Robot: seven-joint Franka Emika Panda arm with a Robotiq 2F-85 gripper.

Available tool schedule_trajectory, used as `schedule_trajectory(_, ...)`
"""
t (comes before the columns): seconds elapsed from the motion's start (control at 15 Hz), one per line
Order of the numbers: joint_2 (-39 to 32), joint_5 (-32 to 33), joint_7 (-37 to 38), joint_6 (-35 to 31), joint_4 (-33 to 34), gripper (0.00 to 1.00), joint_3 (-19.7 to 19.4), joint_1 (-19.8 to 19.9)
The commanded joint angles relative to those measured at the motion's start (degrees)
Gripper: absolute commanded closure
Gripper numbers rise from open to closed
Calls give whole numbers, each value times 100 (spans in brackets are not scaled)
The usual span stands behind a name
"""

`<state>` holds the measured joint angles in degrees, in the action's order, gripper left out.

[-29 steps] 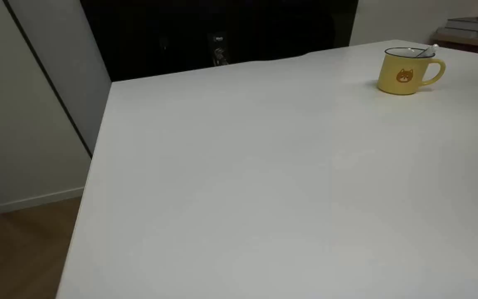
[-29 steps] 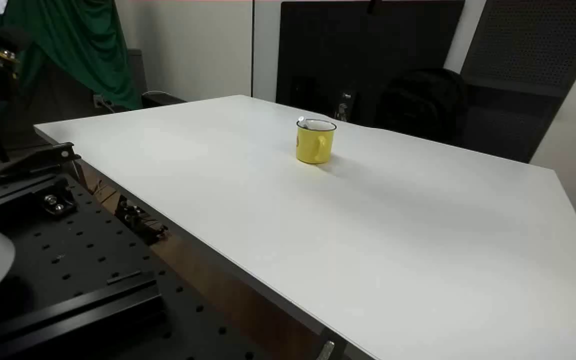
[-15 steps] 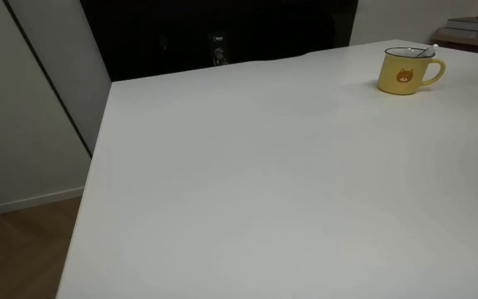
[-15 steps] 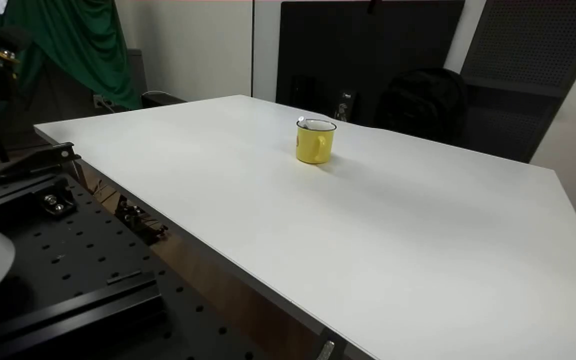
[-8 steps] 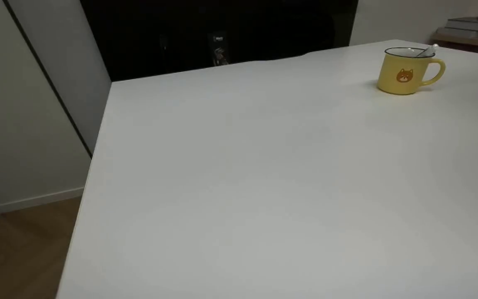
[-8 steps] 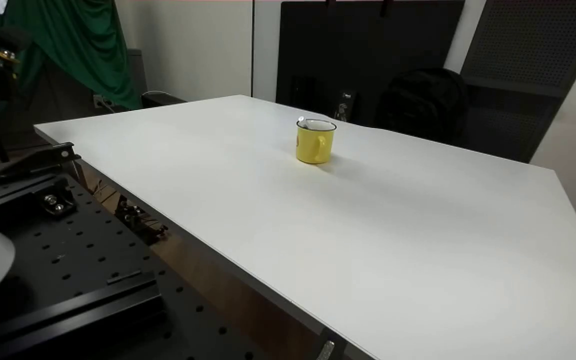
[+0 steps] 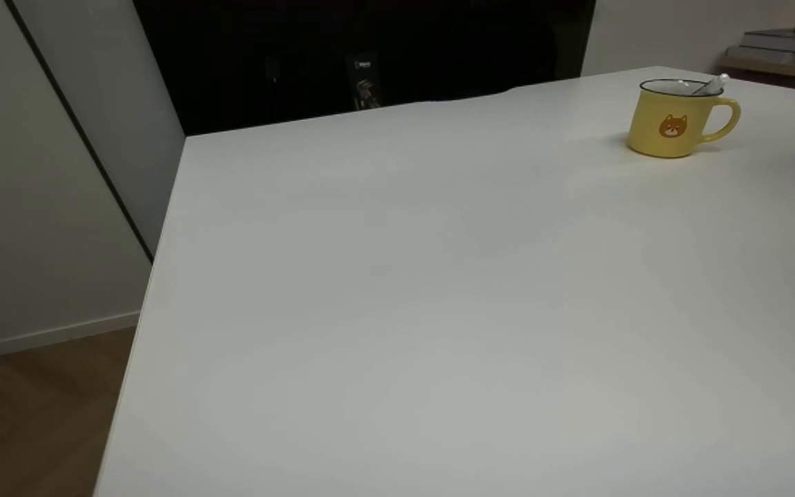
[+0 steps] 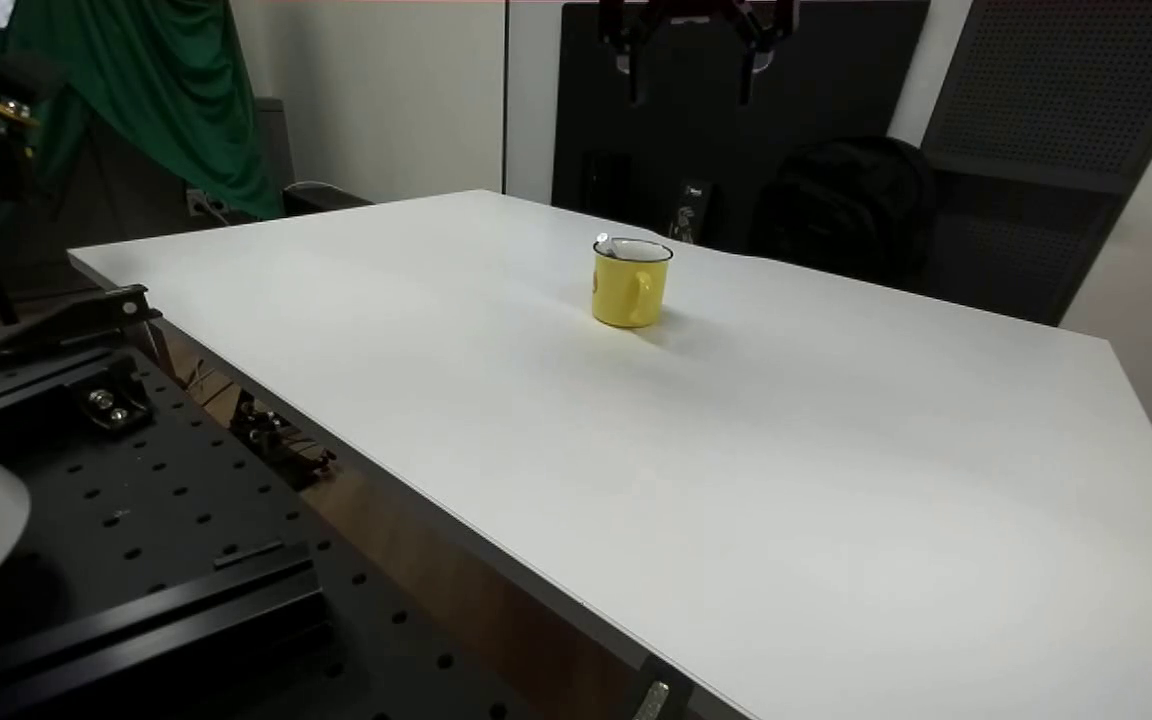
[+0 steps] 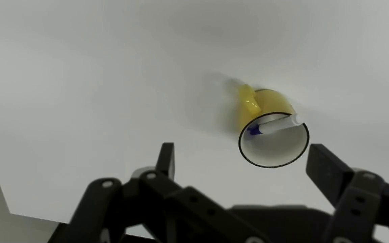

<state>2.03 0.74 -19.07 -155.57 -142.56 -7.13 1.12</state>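
Just changed: end effector (image 8: pixel 691 95) is lower, now showing at 12 o'clock in an exterior view. A moment ago only fingertips poked past the top edge there; now both fingers (image 8: pixel 745 88) are in frame. Jaws spread wide, no change in that; holding nothing, touching nothing. Upshot: the reach has closed in on the yellow mug (image 8: pixel 624 292), with the end effector hanging above it, gap left. Exact height hard to call. Mug and contents haven't shifted.

Wrist view: mug at about 3 o'clock in frame. One finger (image 9: pixel 166 158) sits at 8 to 9 o'clock from the opening, the opposite finger (image 9: pixel 328 173) at 4 o'clock; mug looks off-centre, nearer the latter.

Container: the mug. Upright on the white table (image 7: pixel 370 310). In an exterior view the mug (image 7: pixel 670 107) is at 2 o'clock, handle (image 7: pixel 736 112) pointing to 3 o'clock, orange animal-face print (image 7: pixel 673 127) towards camera.

Inside: one marker (image 9: pixel 278 125), tilted. Blue end down in the mug at 10 o'clock of the opening; white end leaning at the dark rim at 1 to 2 o'clock, sticking out past it. White end also pokes above the rim in both exterior views. How deep the blue end goes, can't tell.
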Motion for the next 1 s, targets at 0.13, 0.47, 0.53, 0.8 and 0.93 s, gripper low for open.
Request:
schedule_trajectory(0.13,-525,1244,753,-781,-22,0,228,55)
schedule_trajectory(0.47,-900,1911,1224,-1520,-97,0,147,-132)
schedule_trajectory(0.53,-961,2032,1328,-1650,-117,0,115,-183)
schedule_trajectory(0.8,-1166,2495,1724,-2130,-202,0,-87,-437)
schedule_trajectory(0.93,-1276,2586,1807,-2375,-249,0,-181,-556)
